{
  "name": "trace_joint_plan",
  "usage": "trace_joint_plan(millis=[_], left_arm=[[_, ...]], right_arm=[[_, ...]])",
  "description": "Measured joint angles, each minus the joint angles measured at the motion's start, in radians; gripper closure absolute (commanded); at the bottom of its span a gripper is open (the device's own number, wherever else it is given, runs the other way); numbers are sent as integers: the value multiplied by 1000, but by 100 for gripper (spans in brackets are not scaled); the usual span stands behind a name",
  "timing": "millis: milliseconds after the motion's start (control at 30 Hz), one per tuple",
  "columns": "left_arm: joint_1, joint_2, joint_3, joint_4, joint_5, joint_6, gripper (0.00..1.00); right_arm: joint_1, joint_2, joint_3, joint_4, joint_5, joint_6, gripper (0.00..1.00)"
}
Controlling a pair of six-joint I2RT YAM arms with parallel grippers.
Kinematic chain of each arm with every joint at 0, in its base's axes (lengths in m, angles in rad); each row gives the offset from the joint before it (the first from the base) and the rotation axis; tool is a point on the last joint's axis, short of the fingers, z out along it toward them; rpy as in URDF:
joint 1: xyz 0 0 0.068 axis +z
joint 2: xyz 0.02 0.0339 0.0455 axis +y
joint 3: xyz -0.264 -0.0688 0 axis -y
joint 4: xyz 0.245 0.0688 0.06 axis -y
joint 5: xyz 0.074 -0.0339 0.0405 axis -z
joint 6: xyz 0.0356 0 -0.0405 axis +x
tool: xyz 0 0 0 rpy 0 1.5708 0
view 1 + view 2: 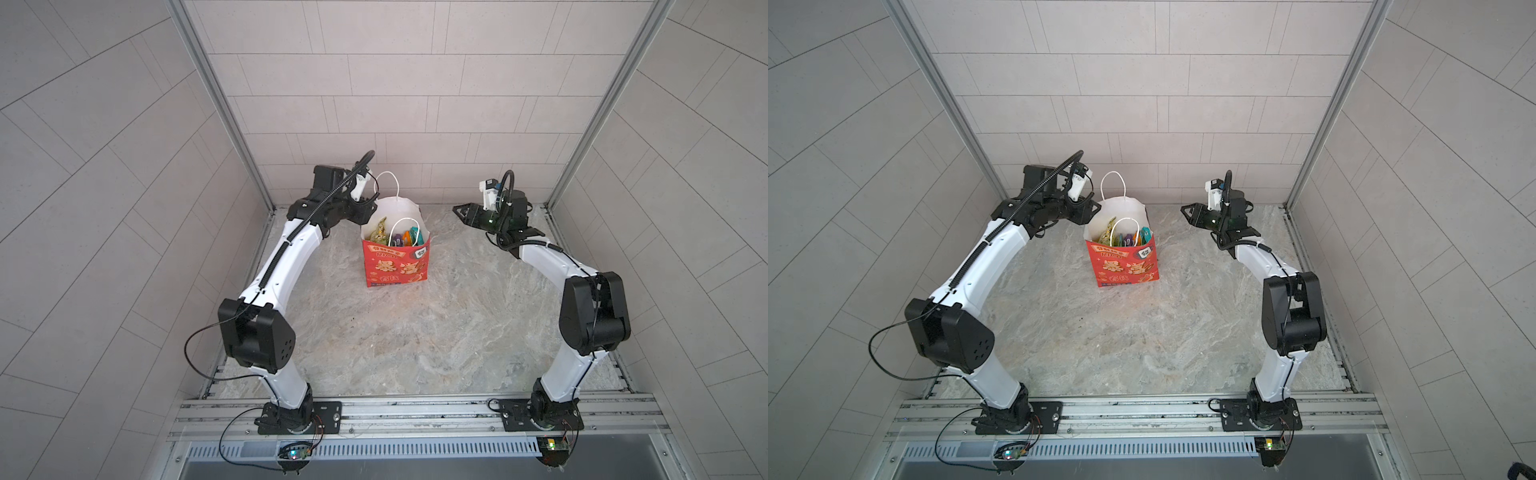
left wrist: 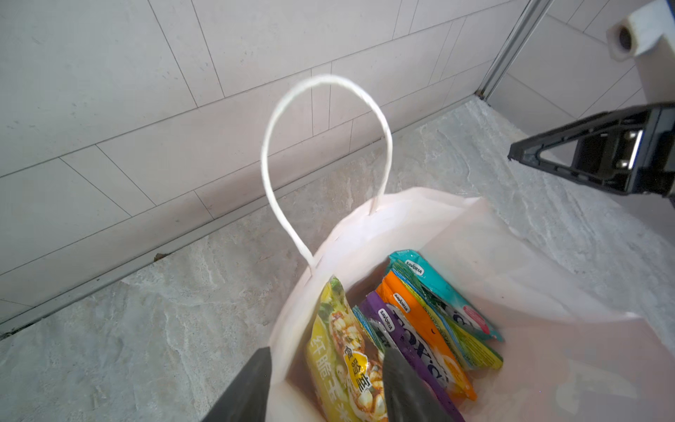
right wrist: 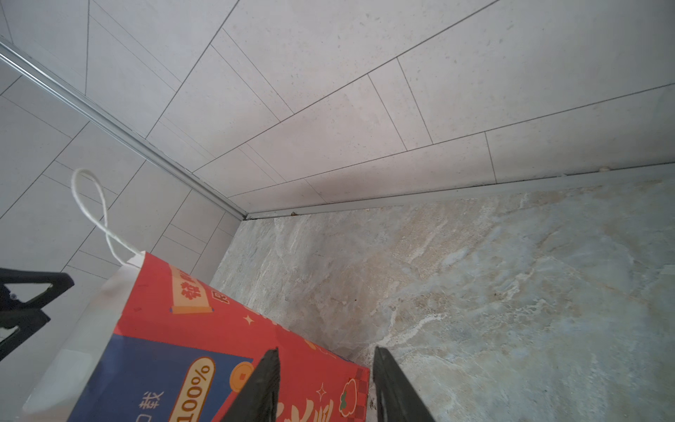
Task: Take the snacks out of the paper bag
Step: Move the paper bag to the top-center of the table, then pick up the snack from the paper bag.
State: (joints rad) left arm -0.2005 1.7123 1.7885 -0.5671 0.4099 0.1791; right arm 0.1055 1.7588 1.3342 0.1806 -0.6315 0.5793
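At paper bag (image 1: 395,266) rim, L hand (image 1: 369,211) straddles wall; R hand (image 1: 458,211) apart.

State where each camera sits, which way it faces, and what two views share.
Top views: high above the front, looking down on table, left arm, right arm, paper bag.
Left wrist: above the bag's mouth, facing snacks; left gripper fingers show.
Right wrist: beside the bag, facing the back wall; right gripper fingers show.
Shared: both wrist views show the bag's white handle.

paper bag (image 1: 395,266) on table (image 1: 415,340), snacks (image 1: 400,237) inside, left tool (image 2: 327,354) straddling its rim, right tool (image 1: 460,212) apart on its right
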Motion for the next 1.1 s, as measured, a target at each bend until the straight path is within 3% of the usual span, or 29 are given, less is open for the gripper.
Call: trace_joint_plan(millis=[267,367,600,700,967,1033,1100], left_arm=[[99,291,568,-301,209,250,27],[94,393,688,-441,262,344,25],[81,478,697,-587,302,432,24],[72,479,697,-592,303,446,36],[62,488,697,-583,266,454,46],[61,491,697,-579,256,457,56],[61,496,697,-571,247,463,59]], right_arm=[[62,-85,-24,-62,5,-53,50],[88,-139,-60,-71,5,-78,47],[97,-241,-117,-71,17,-109,45],[97,-251,-117,-66,20,-112,45],[97,-275,-170,-27,28,-108,45],[97,-288,-184,-22,34,-108,45],[97,-300,-197,-16,37,-108,45]])
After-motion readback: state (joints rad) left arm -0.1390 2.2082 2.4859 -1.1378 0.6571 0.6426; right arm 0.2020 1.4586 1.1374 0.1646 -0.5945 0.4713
